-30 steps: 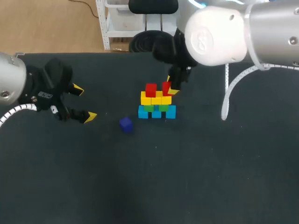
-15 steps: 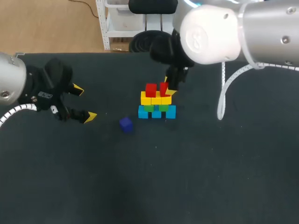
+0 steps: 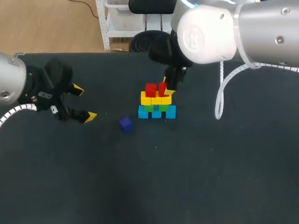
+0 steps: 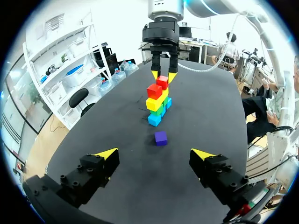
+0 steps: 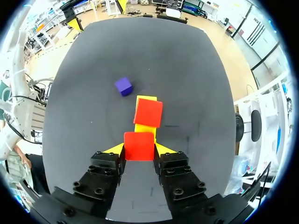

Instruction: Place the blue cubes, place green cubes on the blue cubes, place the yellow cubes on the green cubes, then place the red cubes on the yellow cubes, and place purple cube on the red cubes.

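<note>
A stack stands mid-table: blue cubes [image 3: 171, 112] at the bottom, green cubes [image 3: 149, 108] on them, then a row of yellow cubes [image 3: 146, 99]. One red cube [image 3: 151, 89] rests on the yellow row. My right gripper [image 3: 167, 89] is shut on a second red cube [image 5: 138, 145] just above the yellow row, beside the first red cube [image 5: 148, 112]. The purple cube [image 3: 125, 123] lies loose on the table, to the front left of the stack. My left gripper [image 3: 84, 102] hovers open and empty at the left, facing the purple cube [image 4: 160, 137] and the stack [image 4: 158, 101].
The black table [image 3: 196, 177] carries nothing else besides the stack and the purple cube. My right arm [image 3: 219, 28] comes in over the far right side, with a white cable [image 3: 223, 93] hanging from it.
My right gripper has shifted slightly left with its red cube, closer to the red cube on the stack. The left arm has not moved.
</note>
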